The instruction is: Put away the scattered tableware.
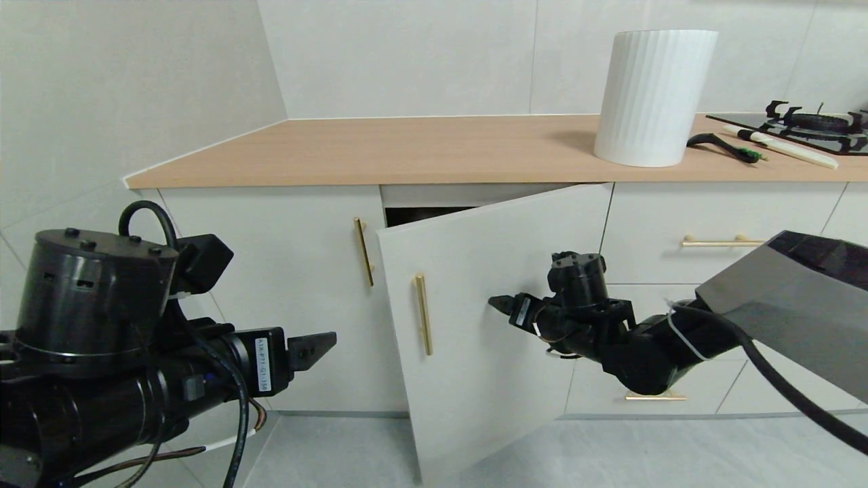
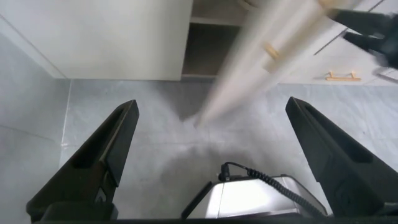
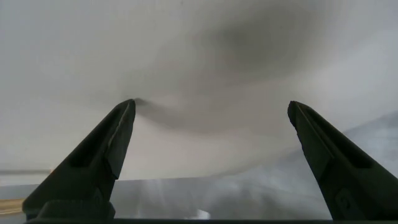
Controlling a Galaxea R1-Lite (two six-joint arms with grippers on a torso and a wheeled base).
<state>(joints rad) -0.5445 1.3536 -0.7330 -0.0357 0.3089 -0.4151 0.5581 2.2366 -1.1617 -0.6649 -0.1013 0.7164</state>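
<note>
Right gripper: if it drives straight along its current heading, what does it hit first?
The open cabinet door. The right gripper, jaws open, points at the door's front face, to the robot's right of the gold handle. The wrist view shows that pale panel close ahead, so contact would likely come almost at once. The exact gap is unclear.

Left pincer (image 1: 313, 347) at 8 o'clock, jaws wide apart. Right pincer (image 1: 502, 303) at 4 o'clock, jaws likewise, pointing 9 o'clock.
</note>
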